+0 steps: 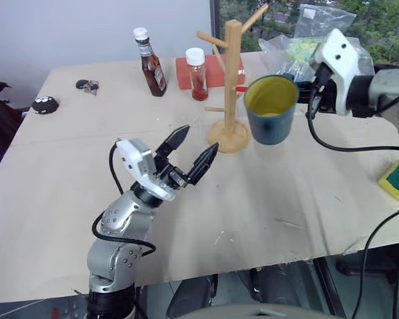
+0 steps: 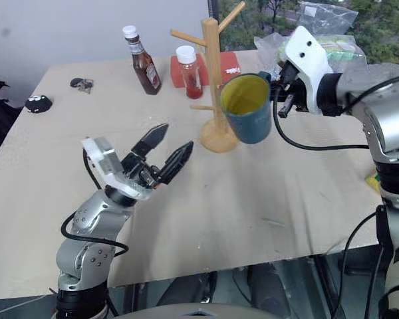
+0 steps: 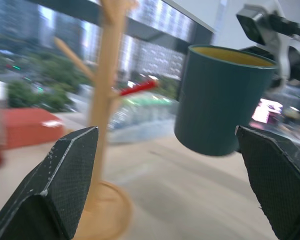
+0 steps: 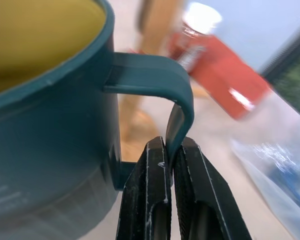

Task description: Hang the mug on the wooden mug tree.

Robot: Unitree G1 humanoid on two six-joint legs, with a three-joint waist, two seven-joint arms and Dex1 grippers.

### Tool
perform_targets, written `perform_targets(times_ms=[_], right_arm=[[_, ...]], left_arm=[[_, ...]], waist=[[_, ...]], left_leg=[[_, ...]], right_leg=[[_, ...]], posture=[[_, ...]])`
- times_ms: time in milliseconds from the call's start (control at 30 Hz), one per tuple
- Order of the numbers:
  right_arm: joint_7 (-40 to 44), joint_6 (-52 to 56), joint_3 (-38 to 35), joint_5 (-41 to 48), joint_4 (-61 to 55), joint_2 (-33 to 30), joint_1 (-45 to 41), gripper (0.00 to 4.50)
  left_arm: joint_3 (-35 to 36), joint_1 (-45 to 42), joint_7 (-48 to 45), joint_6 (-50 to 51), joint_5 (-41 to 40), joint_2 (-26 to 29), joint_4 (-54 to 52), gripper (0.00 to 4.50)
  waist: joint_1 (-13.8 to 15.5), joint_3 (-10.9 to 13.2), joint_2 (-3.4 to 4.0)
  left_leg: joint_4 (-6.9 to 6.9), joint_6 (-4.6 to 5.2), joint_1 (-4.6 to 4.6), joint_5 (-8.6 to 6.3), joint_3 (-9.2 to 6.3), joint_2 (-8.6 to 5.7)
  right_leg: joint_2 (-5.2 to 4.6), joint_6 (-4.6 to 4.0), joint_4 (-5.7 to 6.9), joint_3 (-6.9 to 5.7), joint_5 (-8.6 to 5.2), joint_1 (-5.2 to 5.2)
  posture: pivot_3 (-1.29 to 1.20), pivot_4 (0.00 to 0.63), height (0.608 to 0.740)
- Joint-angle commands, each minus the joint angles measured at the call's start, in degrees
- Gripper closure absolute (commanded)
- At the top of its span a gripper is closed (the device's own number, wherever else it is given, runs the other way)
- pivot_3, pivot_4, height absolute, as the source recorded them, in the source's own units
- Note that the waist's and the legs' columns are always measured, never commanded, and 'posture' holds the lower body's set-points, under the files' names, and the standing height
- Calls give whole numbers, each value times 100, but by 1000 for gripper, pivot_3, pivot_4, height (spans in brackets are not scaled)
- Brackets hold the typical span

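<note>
Right wrist view is showing it best: the right gripper (image 4: 171,165) is pinching the thin loop handle of the teal-blue ceramic mug with the yellow inside (image 4: 45,100), its two black fingers pressed together on the handle's outer curve. In the left eye view the mug (image 1: 271,109) is hanging in the air at the upper right of centre, just beside the tall pale wooden mug tree with its round base and red-tipped peg (image 1: 231,80), clear of the table (image 1: 266,212). The left gripper (image 1: 189,154) is sitting low in the middle of the frame, fingers spread wide and holding nothing.

The mug is looking stiff, glazed and fairly heavy for such a narrow hold; I'd guess it is wanting to swing or pivot about that pinch, and it would chip if knocked against the post. The handle seems the right place to grip, but the fingers are taking up part of the loop, so the peg is having to thread the free part above them
</note>
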Motion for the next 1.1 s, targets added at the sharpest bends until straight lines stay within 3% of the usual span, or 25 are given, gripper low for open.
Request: perform_targets(times_ms=[33, 367, 1100], right_arm=[[105, 200, 297, -244, 452, 152, -727, 4438], [497, -114, 837, -705, 1163, 350, -1234, 4438], [755, -575, 946, -1492, 1737, 711, -1308, 4438]], left_arm=[[-35, 232, 28, -294, -118, -78, -363, 0], [-207, 468, 42, -723, 119, -22, -400, 0], [-517, 305, 59, -920, 250, 40, -213, 0]], waist=[[10, 0, 0], [89, 0, 1], [75, 1, 2]], left_leg=[[0, 1, -1, -1, 0, -1], [-7, 0, -22, -1, -23, -1], [-8, -1, -21, -1, -26, 0]], right_leg=[[-1, 0, -1, 1, 0, -1], [-2, -4, -28, -26, 2, -5], [3, -7, -26, -29, 5, -5]], posture=[[0, 150, 740], [0, 150, 740], [0, 150, 740]])
